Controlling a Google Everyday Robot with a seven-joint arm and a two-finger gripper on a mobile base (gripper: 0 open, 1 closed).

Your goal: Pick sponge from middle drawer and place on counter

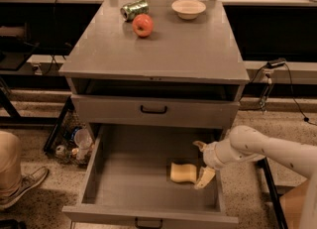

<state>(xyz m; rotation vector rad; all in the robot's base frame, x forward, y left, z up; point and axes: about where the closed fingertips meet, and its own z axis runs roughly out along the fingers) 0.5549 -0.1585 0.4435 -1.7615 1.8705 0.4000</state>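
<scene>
The hand [202, 162] sits open inside the middle drawer [133, 183], fingers spread wide. The sponge [183, 172] lies just beside its lower finger, toward the drawer's centre.

item 1, arm [280, 149]: one white arm in view. it enters from the right edge, low in the view, and runs leftward, rising slightly to a rounded bend. past the bend it drops toward the wrist.

item 2, wrist [217, 154]: a short, thick white section. it faces left and is tilted a little downward.

item 3, gripper [202, 162]: located low and right of centre in the view, at the left end of the arm. it points left.

item 4, fingers [205, 177]: two, pale cream. they are spread well apart, one above the other. the upper one angles up and left, the lower one down and left.
</scene>
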